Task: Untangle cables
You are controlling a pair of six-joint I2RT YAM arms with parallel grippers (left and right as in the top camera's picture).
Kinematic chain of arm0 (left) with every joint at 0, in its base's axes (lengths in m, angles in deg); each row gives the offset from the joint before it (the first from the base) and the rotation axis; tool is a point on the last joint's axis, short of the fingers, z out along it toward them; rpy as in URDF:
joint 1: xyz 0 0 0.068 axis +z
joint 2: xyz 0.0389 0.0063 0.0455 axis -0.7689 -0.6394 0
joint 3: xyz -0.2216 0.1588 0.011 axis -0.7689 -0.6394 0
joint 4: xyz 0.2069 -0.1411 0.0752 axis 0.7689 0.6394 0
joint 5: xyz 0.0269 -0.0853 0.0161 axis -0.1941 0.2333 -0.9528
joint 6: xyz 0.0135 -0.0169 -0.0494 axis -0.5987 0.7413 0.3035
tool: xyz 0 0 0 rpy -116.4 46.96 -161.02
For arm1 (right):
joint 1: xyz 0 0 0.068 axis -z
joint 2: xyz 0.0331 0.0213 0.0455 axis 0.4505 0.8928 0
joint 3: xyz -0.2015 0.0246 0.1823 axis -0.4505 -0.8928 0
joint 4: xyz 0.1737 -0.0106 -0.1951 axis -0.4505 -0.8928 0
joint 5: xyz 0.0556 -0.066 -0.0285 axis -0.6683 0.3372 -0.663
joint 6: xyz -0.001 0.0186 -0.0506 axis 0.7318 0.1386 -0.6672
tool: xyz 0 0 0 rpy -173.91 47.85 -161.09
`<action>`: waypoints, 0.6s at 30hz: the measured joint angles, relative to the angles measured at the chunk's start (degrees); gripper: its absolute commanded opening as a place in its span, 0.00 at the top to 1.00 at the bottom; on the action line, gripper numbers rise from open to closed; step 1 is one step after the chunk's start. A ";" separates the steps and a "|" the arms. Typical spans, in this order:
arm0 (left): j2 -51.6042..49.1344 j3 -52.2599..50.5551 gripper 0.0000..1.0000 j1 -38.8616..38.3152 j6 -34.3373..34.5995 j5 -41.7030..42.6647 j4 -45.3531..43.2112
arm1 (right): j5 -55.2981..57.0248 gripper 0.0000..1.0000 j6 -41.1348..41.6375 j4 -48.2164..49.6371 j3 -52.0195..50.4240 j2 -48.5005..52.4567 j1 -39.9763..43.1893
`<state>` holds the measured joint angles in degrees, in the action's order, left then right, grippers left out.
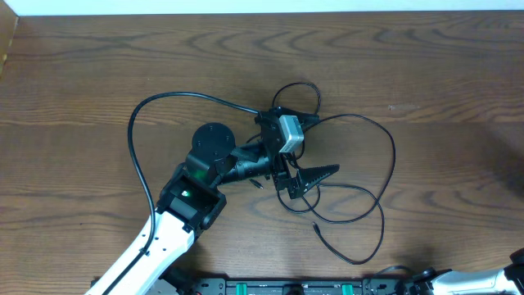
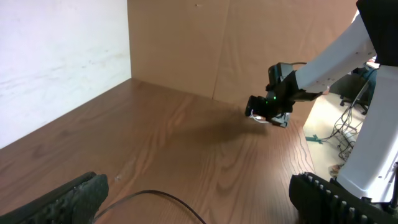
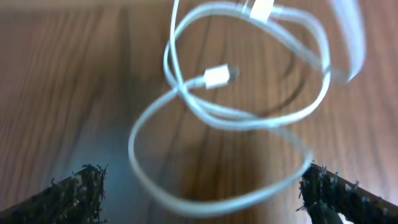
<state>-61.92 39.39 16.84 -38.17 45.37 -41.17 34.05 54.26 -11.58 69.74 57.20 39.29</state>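
A thin black cable (image 1: 164, 97) sprawls in wide loops over the wooden table, and one plug tip (image 1: 316, 227) lies toward the front. My left gripper (image 1: 307, 180) hovers open over the crossing loops in the middle. In the left wrist view a strand of black cable (image 2: 158, 195) curves between the fingers (image 2: 74, 198) of the left gripper (image 2: 199, 208), untouched. The right gripper (image 3: 208, 199) is open above a white cable (image 3: 217, 121) coiled in loose, blurred loops, with its white plug (image 3: 217, 76) lying inside them. The overhead view does not show the white cable.
The right arm (image 2: 329, 56) reaches over the table's far right side. Wooden panels (image 2: 186, 43) wall the right end. A black rail (image 1: 286, 287) runs along the front edge. Beyond the table's front edge are floor and loose wires.
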 measured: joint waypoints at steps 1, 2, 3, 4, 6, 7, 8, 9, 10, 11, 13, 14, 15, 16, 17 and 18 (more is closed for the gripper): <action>0.00 0.00 0.02 0.00 0.02 0.00 0.00 | -0.61 0.01 0.07 -1.14 0.00 0.00 -0.11; 0.00 0.00 0.02 0.00 0.00 0.00 0.00 | -1.20 0.01 0.13 -2.16 0.00 0.00 -0.26; 0.00 0.00 0.02 0.00 0.00 0.00 0.00 | -1.44 0.01 0.17 -2.89 -0.02 0.00 -0.48; 0.00 0.00 0.02 0.00 0.02 0.00 0.00 | -2.47 0.01 0.17 -3.52 -0.02 0.00 -1.09; 0.00 0.00 0.02 0.00 0.02 0.00 0.00 | -4.57 0.01 -0.44 -3.89 -0.02 -0.17 -2.01; 0.00 0.00 0.02 0.00 0.00 0.00 0.00 | -5.62 0.01 -0.72 -4.20 -0.02 -0.37 -2.47; 0.00 0.00 0.02 0.00 0.02 0.00 0.00 | -6.99 0.01 -1.07 -4.81 -0.02 -0.72 -2.99; 0.00 0.00 0.02 0.00 0.00 0.00 0.00 | -8.61 0.01 -1.38 -5.57 -0.02 -1.36 -3.69; 0.00 0.00 0.02 0.00 0.00 0.02 0.00 | -10.21 0.01 -1.68 -6.21 -0.02 -2.16 -4.52; 0.00 0.00 0.02 0.00 0.00 0.00 0.00 | -11.47 0.01 -1.84 -6.56 -0.04 -2.95 -5.31; 0.00 0.00 0.02 0.00 0.02 0.00 0.00 | -15.17 0.01 -2.71 -7.48 -0.04 -5.79 -7.82; 0.00 0.00 0.02 0.00 0.02 0.02 0.00 | -16.55 0.01 -3.23 -7.69 -0.02 -6.80 -9.01; 0.00 0.00 0.02 0.00 0.00 0.00 0.02 | -18.14 0.01 -4.15 -8.79 -0.02 -8.22 -10.64; 0.00 0.00 0.02 0.00 0.00 0.00 0.00 | -19.04 0.01 -4.55 -9.31 -0.02 -8.98 -11.89; 0.00 0.00 0.02 0.00 0.00 0.00 0.00 | -19.91 0.01 -4.94 -10.08 -0.02 -9.84 -13.66; 0.00 0.00 0.02 0.00 0.02 0.00 0.00 | -20.74 0.01 -5.38 -10.82 -0.02 -10.58 -15.74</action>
<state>-61.92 39.39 16.84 -38.14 45.37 -41.17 13.31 48.89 -22.40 69.72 46.63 23.55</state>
